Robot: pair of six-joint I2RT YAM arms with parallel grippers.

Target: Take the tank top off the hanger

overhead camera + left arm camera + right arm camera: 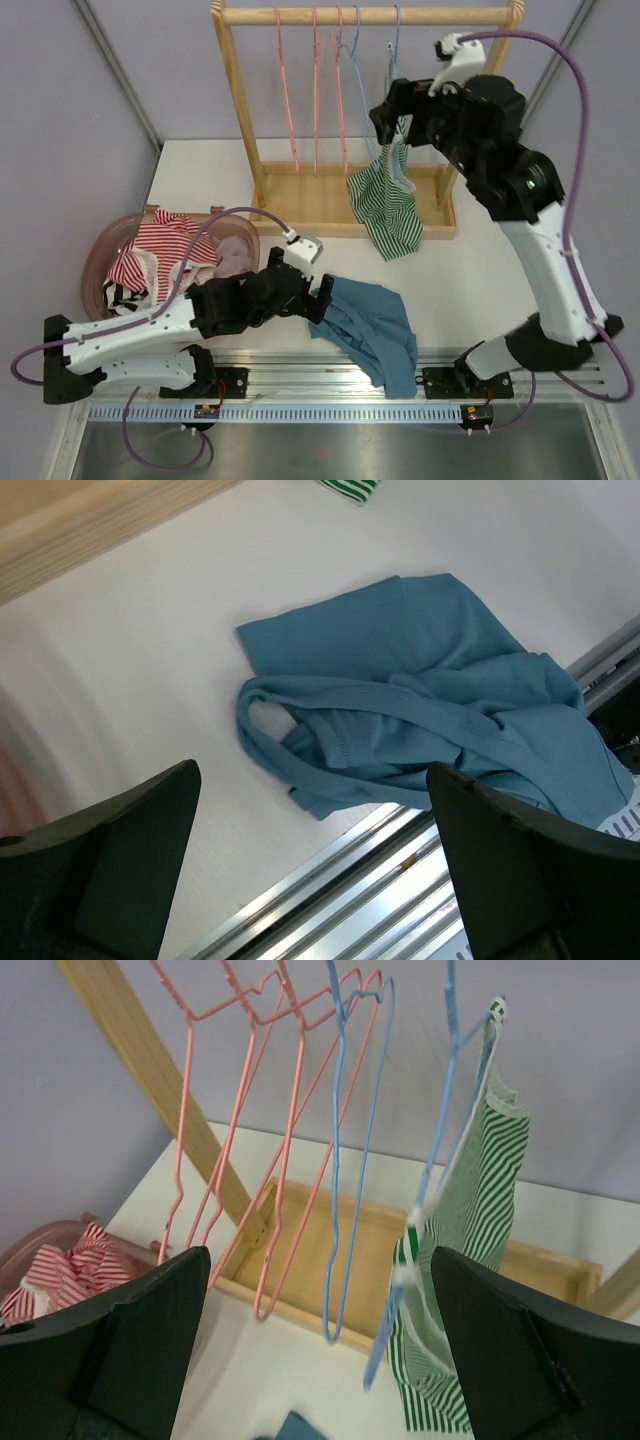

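Right wrist — tank top [470, 1220] beyond fingers [520, 1360]

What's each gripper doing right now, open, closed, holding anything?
Left gripper: open, empty, over the blue garment.
Right gripper: open, empty, facing the green striped tank top.

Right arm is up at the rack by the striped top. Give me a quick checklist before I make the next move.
1. Right gripper open, holding nothing: ok.
2. Green striped tank top off the blue hanger: not ok, a strap hangs on it.
3. Blue hanger hooked on the rack rod: ok.
4. Left gripper open, above the teal top on the table, away from the rack: ok.
5. Tank top hem free of the rack base: cannot tell; it drapes over it.
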